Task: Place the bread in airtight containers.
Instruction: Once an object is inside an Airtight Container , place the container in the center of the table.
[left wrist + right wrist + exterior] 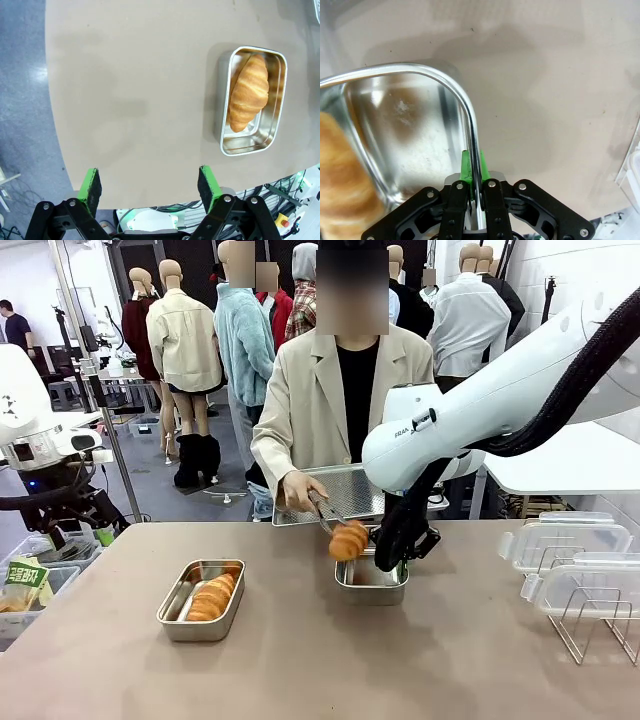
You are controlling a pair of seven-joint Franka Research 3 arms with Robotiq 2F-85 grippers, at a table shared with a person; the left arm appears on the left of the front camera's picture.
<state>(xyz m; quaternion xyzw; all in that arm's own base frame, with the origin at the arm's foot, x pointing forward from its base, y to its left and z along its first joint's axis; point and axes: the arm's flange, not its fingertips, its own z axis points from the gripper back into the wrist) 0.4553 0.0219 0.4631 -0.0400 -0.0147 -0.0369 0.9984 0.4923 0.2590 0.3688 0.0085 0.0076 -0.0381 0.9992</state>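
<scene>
One croissant [212, 597] lies in the left steel container [170, 618] near the table's front. The left wrist view shows the same croissant [248, 92] in its container [223, 146], off to the right of my open left gripper [149, 184], which hovers above the bare table edge. My right gripper [386, 560] is shut on the rim of the second container [352, 583]; in the right wrist view that gripper [473, 167] pinches the curved rim of the container [420, 67]. A person's hand [298, 490] holds tongs [325, 512] gripping the second croissant [348, 540] just above this container, blurred at the wrist view's left as croissant [340, 175].
The person holds a large flat metal tray [345, 488] at the table's far edge. Clear lids [565, 540] and a wire rack [595, 625] sit at the right. A bin with packets [25, 585] stands off the table's left. The table's front middle is free.
</scene>
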